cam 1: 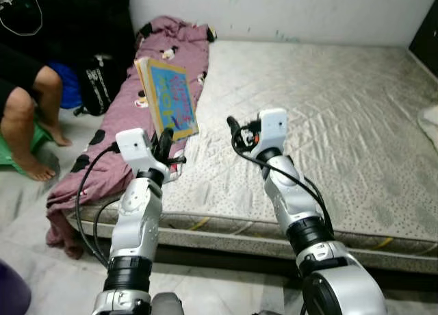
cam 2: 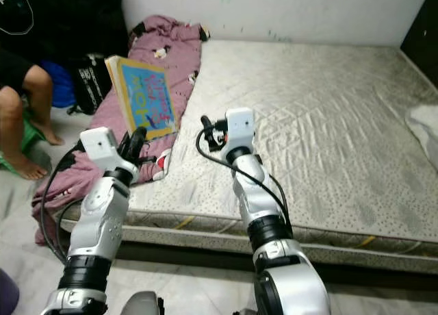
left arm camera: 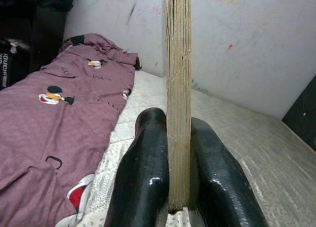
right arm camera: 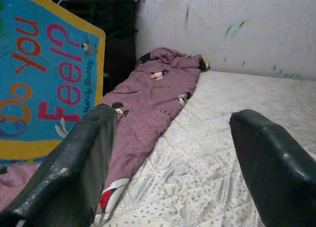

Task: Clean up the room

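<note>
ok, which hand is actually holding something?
The left hand: its fingers are clamped on the book edge. The right hand is open, empty.

A bare quilted mattress [cam 1: 328, 116] lies on a dark bed base above a pale marble floor [cam 1: 41, 260], pushed against a scuffed white wall [cam 1: 308, 10]. A dark headboard stands at the right.

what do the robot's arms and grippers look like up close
Both arms are silver metal segments joined by black ring-shaped joints, each ending in a white boxy wrist housing. Loose black cables loop beside the forearms. The left gripper and right gripper each have two long, glossy black fingers with rounded tips.
</note>
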